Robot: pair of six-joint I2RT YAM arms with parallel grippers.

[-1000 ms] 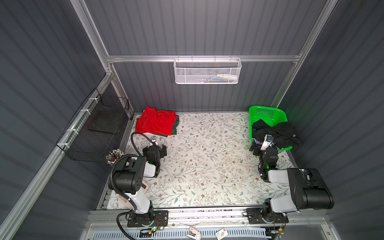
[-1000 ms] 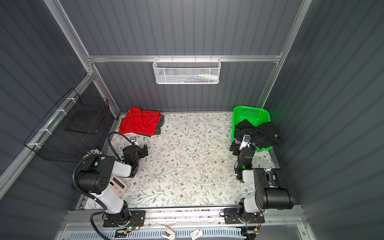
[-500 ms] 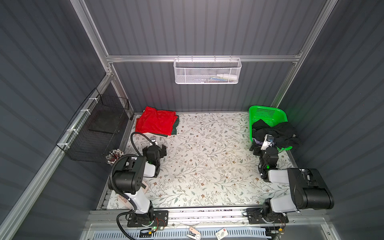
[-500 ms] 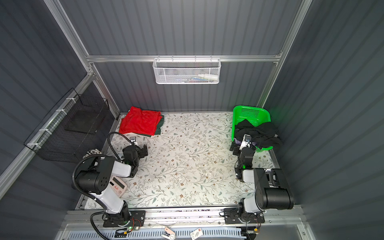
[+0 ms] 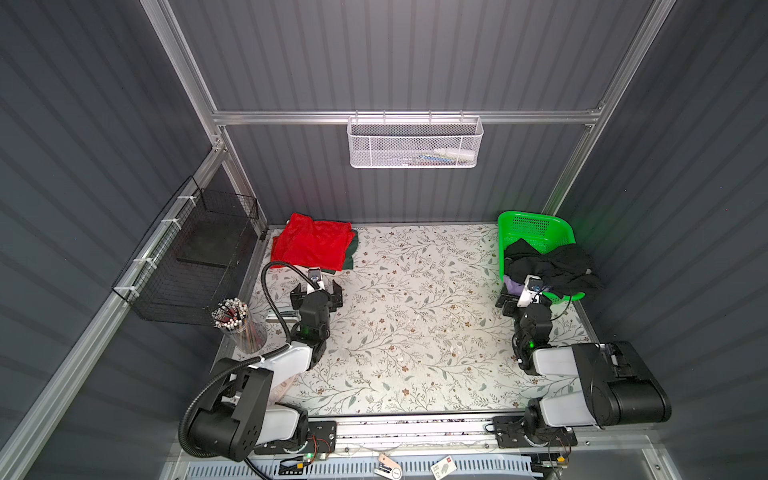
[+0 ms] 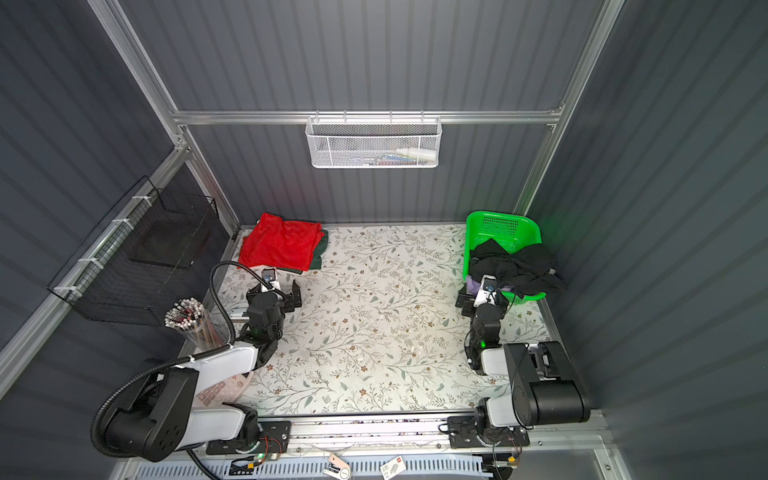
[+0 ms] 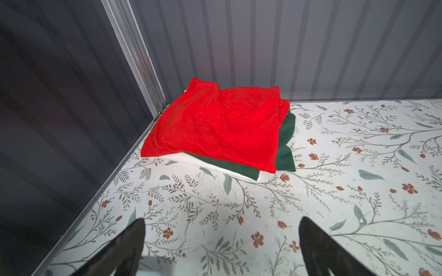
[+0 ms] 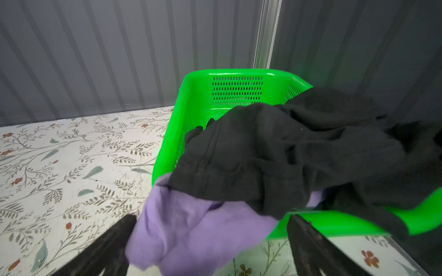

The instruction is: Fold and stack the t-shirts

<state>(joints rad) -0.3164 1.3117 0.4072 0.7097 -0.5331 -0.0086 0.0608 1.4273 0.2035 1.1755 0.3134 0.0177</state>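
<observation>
We looked for a change and found one: over the last second both our arms had moved. Our left fingers (image 7: 124, 248) were spread wide with nothing in them, low over the white desk with the flower pattern (image 7: 334, 191). A little way ahead of them lay the pile. The soft red cloth t-shirt (image 7: 215, 126) was folded on top, the dark green cloth t-shirt (image 7: 284, 143) was folded under it, and a flat white layer (image 7: 184, 159) was at the very bottom.

Our right fingers (image 8: 308, 246) were spread wide too. The soft lavender cloth t-shirt (image 8: 191, 229) hung out of the bright green plastic basket with little holes (image 8: 198, 95), right between those fingers, but they had not closed on it. The big black cloth t-shirt (image 8: 299, 148) lay crumpled on top of it, just ahead of the fingers, spilling over the basket's rim.

We thought two shirts were done and two were left. The next shirt had not been pulled out yet. We guessed the black one might get dragged along with the lavender one.
</observation>
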